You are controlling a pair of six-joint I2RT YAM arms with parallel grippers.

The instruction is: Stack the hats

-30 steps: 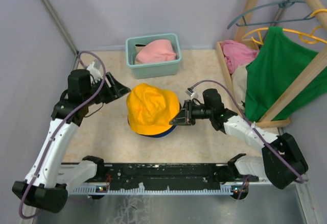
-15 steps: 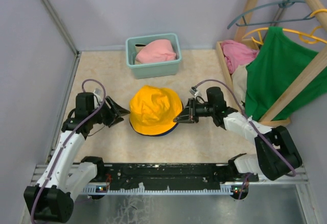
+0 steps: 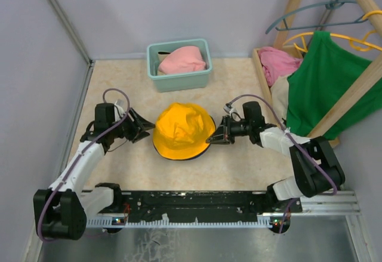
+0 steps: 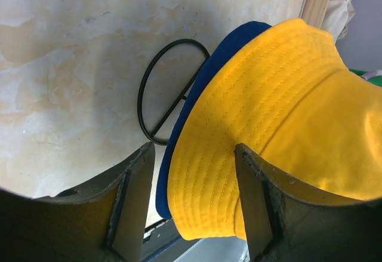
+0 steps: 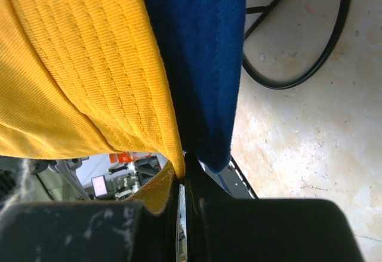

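**Centre occupied, front strip free**

The middle is taken by the yellow hat (image 3: 181, 129) on the navy hat (image 4: 218, 50), flanked closely by the left gripper (image 3: 145, 132) and right gripper (image 3: 209, 139). Bare table (image 3: 179, 172) is left in front; the back is narrowed by the teal bin (image 3: 179, 65).

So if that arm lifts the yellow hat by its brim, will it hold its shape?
Probably not: the yellow hat looks like soft stitched cloth, its brim bending where the right gripper pinches it. Likely light too. Pushed, it would probably bunch.
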